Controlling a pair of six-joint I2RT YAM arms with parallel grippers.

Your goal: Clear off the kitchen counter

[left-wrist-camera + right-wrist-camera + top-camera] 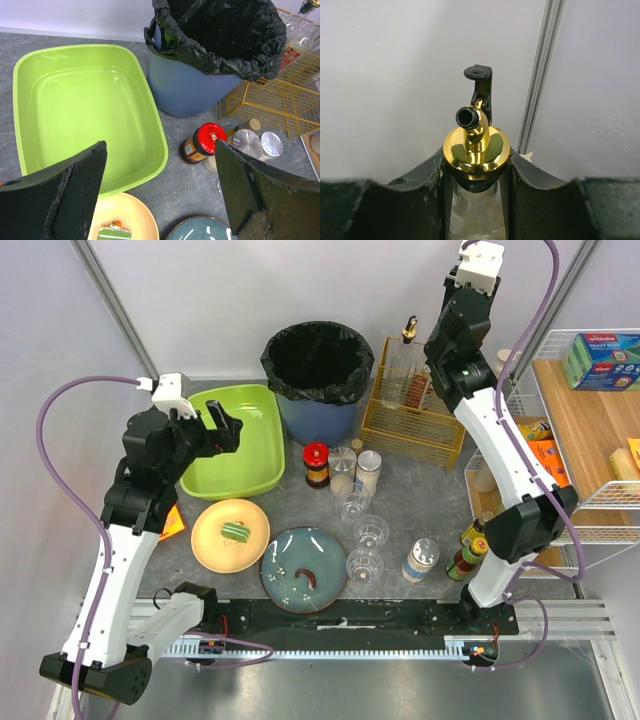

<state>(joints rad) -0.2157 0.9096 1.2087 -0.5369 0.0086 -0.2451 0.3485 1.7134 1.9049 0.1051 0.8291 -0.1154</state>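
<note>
The kitchen counter (400, 510) is a grey mottled slab carrying dishes and jars. My right gripper (476, 170) is shut on the neck of a glass bottle with a gold pourer (476, 147). In the top view another such bottle (410, 332) stands upright in the yellow wire basket (415, 425), with the right gripper (420, 348) beside it. My left gripper (225, 423) hangs open over the left part of the green tub (235, 445). Seen from the left wrist, the left gripper (160, 150) holds nothing, and its fingers straddle the tub's rim (162, 150) and a red-lidded jar (202, 142).
A blue bin with a black bag (318, 375) stands to the right of the tub. In front lie a yellow plate with cake (230, 535), a blue plate (303, 568), several glasses (362, 535), silver-lidded jars (368, 472) and a shaker (420, 560). Bottles (468, 548) stand by the wire rack (590, 420).
</note>
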